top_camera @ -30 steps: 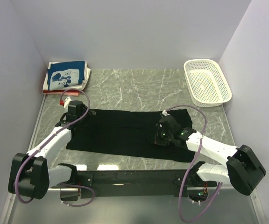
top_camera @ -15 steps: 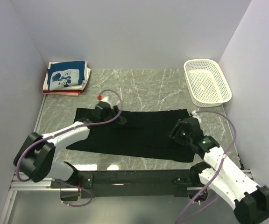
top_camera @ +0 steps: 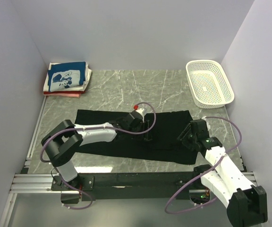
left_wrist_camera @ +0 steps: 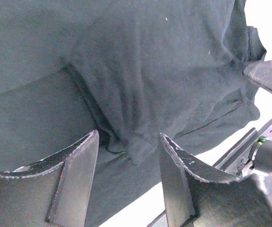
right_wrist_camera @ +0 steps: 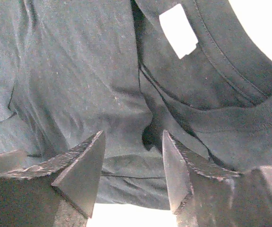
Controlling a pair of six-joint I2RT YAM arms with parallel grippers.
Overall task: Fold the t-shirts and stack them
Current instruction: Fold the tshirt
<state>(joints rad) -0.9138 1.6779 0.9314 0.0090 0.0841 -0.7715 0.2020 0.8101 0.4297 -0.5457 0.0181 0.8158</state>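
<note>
The black t-shirt (top_camera: 166,147) lies spread flat across the middle of the table. My left gripper (top_camera: 148,130) hovers over its centre, jaws open, with creased black cloth (left_wrist_camera: 150,56) below and between the fingers (left_wrist_camera: 81,165). My right gripper (top_camera: 185,137) is open over the shirt's right end, just above the collar and the white neck label (right_wrist_camera: 177,30); black cloth (right_wrist_camera: 79,71) fills that view. A folded stack sits at the back left: a blue shirt with white print (top_camera: 66,75) on top, a white one under it, a red one (top_camera: 63,94) at the bottom.
A white perforated plastic basket (top_camera: 209,82) stands at the back right against the wall. Pale walls close in on the left, back and right. The black rail (top_camera: 136,179) with the arm bases runs along the near edge.
My left gripper has swept right from the shirt's top-left corner to its middle. My right gripper has drawn back right, from right of the shirt's centre to its right end. The shirt's outline looks the same.
</note>
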